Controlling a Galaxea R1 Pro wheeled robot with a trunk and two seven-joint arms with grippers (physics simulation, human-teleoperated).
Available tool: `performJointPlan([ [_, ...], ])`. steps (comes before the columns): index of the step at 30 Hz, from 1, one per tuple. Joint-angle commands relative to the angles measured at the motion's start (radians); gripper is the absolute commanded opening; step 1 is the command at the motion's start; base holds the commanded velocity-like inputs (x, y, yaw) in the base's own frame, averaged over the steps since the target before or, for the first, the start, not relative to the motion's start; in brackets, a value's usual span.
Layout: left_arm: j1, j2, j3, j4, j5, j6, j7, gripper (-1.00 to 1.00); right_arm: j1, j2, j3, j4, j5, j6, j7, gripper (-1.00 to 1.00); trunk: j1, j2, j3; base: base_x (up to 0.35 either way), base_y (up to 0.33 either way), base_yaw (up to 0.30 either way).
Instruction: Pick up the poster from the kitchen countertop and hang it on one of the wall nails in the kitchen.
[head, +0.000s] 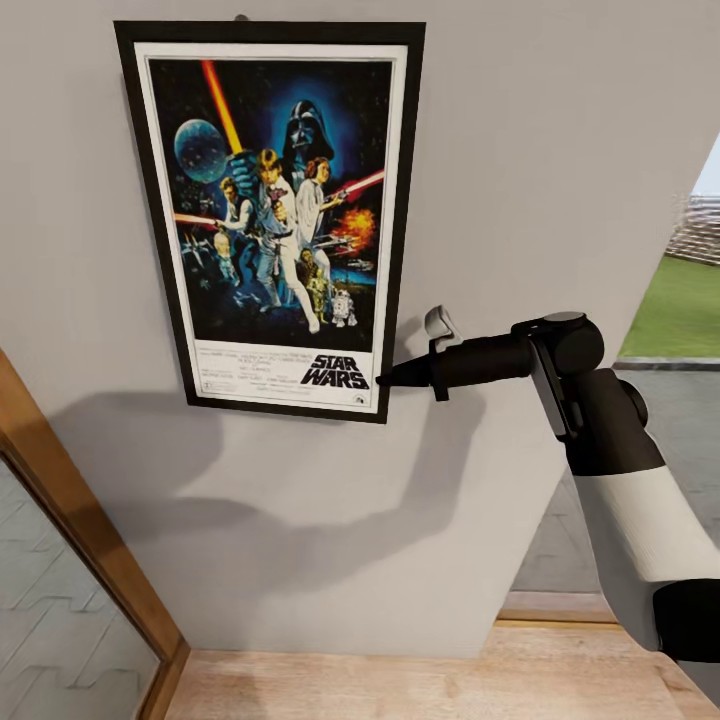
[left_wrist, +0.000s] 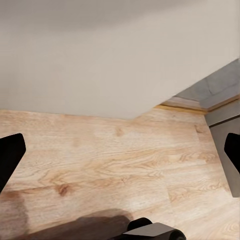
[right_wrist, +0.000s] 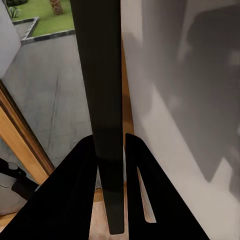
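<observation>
Our right hand (head: 388, 378) is clamped on the lower right edge of the poster (head: 270, 215), which sits flat against the wall (head: 520, 150) with its long axis upright, top edge at a small nail (head: 240, 17). It reads "STAR WARS" at the bottom. Our left hand (left_wrist: 120, 155) hangs with fingers apart over the wooden floor (left_wrist: 100, 165), far off

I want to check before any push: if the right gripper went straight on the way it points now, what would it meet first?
The poster. The right gripper is already shut on the frame's lower right edge, which runs between its fingers in the wrist view. Going further would press the frame deeper into the jaws or slide the poster along the wall.
</observation>
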Motion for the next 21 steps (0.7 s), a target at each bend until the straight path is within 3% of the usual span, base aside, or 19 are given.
performJointPlan([
  [1, -0.001, 0.0, -0.008, 0.0, 0.008, -0.005, -0.002, 1.0, -0.001, 0.0, 0.001, 0.0, 0.001, 0.012, 0.005, -1.0, 0.001, -0.002, -0.002, 0.0, 0.0, 0.0],
  [21, -0.001, 0.012, -0.011, 0.0, 0.008, -0.005, -0.002, 1.0, -0.001, 0.0, 0.001, -0.001, -0.001, 0.012, 0.002, -1.0, 0.001, -0.002, -0.002, 0.0, 0.0, 0.0],
])
